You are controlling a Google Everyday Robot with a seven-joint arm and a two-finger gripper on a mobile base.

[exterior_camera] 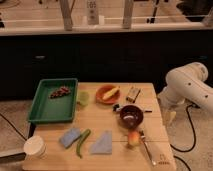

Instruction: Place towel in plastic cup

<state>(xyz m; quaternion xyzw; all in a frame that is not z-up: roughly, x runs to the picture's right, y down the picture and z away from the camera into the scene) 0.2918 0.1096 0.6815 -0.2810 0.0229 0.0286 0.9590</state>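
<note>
The towel point(102, 143) is a grey-blue folded cloth lying flat near the table's front edge, in the middle. The plastic cup point(83, 98) is a pale green cup standing upright next to the right rim of the green tray, at the back of the table. My white arm point(190, 86) reaches in from the right, off the table's right side. My gripper point(169, 116) hangs down beside the table's right edge, well away from both towel and cup, with nothing seen in it.
On the wooden table point(55, 157) are a green tray point(45, 112) holding grapes point(59, 92), an orange plate with a banana point(108, 93), a small box point(133, 93), a dark bowl point(131, 116), an apple point(133, 138), cutlery point(146, 148), a blue sponge point(70, 137), a green pepper point(82, 142) and a white paper cup point(34, 147).
</note>
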